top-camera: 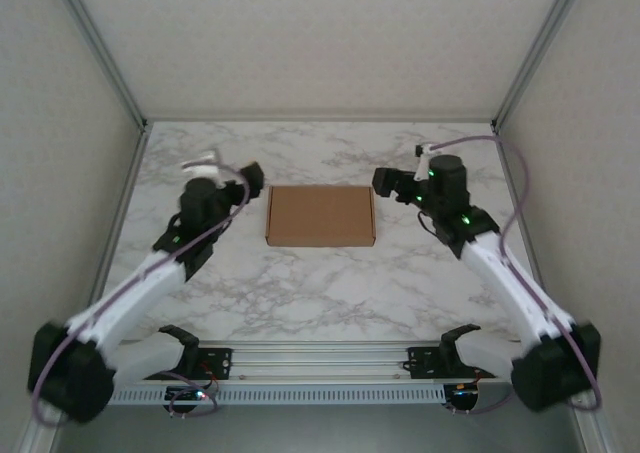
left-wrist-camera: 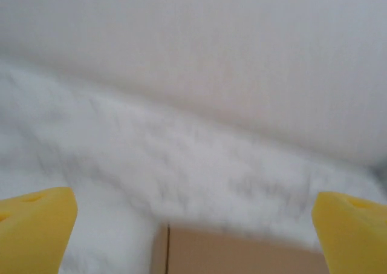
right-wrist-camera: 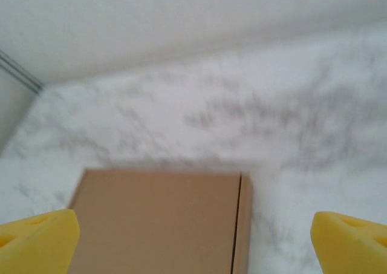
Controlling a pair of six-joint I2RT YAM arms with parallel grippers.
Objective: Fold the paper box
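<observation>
Box (top-camera: pixel 320 216) sits flat in the middle of the surface (top-camera: pixel 320 293) and the lid looks shut, so I reckon the folding's about done. Left end effector (top-camera: pixel 250 173) and right end effector (top-camera: pixel 386 181) are both wide open and empty, one either side of the box, not touching it. For backing off I'd lift up and out rather than sweep sideways, so no finger clips an edge and pops the lid.
</observation>
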